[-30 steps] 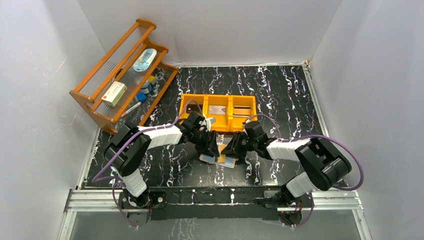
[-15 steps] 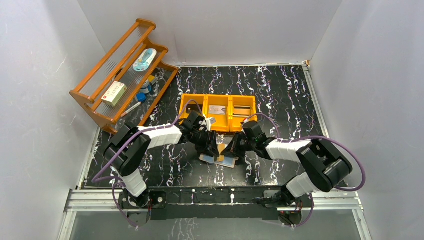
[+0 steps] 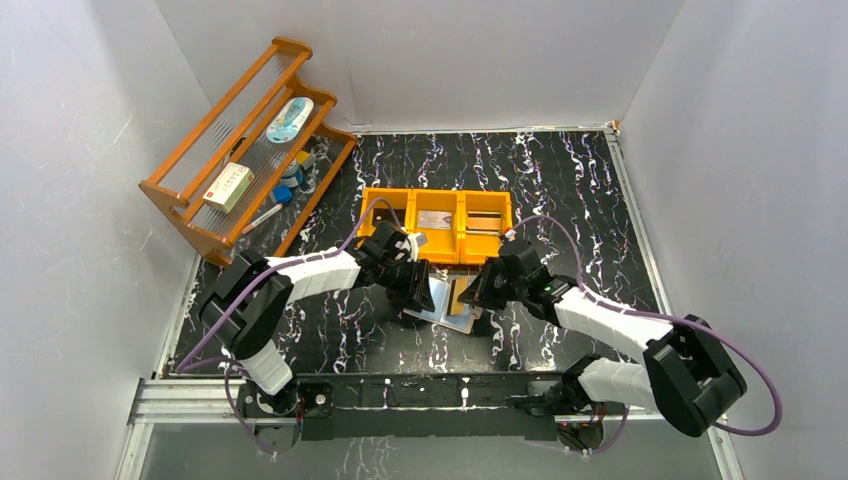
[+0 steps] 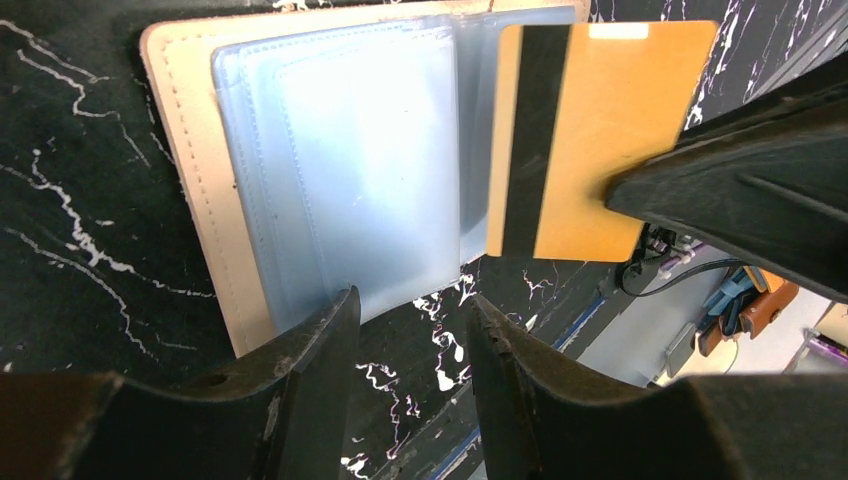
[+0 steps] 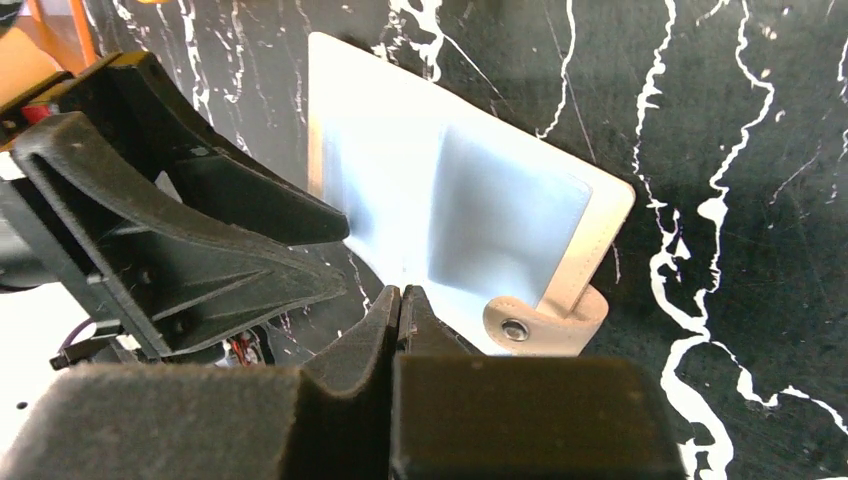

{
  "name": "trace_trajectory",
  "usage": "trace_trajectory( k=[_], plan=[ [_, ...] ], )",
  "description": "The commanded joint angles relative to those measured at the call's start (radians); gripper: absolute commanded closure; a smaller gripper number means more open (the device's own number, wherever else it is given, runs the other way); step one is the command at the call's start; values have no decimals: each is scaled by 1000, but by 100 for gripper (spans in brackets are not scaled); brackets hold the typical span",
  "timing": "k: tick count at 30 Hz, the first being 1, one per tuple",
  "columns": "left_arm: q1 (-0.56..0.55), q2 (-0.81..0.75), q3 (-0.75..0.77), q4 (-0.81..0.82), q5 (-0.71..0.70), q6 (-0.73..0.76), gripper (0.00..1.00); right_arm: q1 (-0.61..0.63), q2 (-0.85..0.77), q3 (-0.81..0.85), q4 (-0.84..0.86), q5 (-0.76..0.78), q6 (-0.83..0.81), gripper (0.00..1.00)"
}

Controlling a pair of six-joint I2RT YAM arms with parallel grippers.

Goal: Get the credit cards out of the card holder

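Orange credit card [image 4: 600,130], pinched by the right gripper [image 5: 400,300], sits at the card holder's [image 4: 190,200] three o'clock edge; left gripper [image 4: 410,310] half-open.

Black marble-look worktop [image 3: 570,190] with white veins runs under the jaws and all around them. Plain white walls [image 3: 450,50] box it in beyond the jaws and off to both sides. A wooden rack [image 3: 290,46] sits tilted by the left wall, well away from the jaws. There's a silver metal rail [image 3: 180,398] along the near edge. Lighting's soft and even.
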Motion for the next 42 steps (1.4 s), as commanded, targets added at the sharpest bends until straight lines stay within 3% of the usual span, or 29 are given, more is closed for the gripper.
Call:
trace_trajectory(
  k=[1,7,15,18,26,29,33,38,42],
  plan=[
    [-4,-73,13,-45,-23,5,57,-3,-72,65,-6,27,-61,100],
    [-4,-101,26,-42,-37,-3,56,-4,-130,120,-38,92,-125,100],
    [-4,-192,2,-33,-159,-16,51,-4,-232,167,-51,331,-356,100],
    [-4,-232,-23,-23,-209,-25,51,-4,-252,178,-4,393,-482,100],
    [1,-400,-87,-39,-404,-40,36,-6,-164,286,-36,492,-893,100],
    [6,-453,-107,-69,-476,-50,27,-44,-131,320,-49,446,-997,100],
    [11,-510,-139,-79,-506,-66,21,-102,-70,344,-72,211,-1117,100],
    [14,-555,-173,-77,-535,-84,13,-108,33,437,-209,144,-1277,100],
    [16,-568,-170,-91,-560,-87,6,-114,133,531,-296,187,-1392,100]
  ],
)
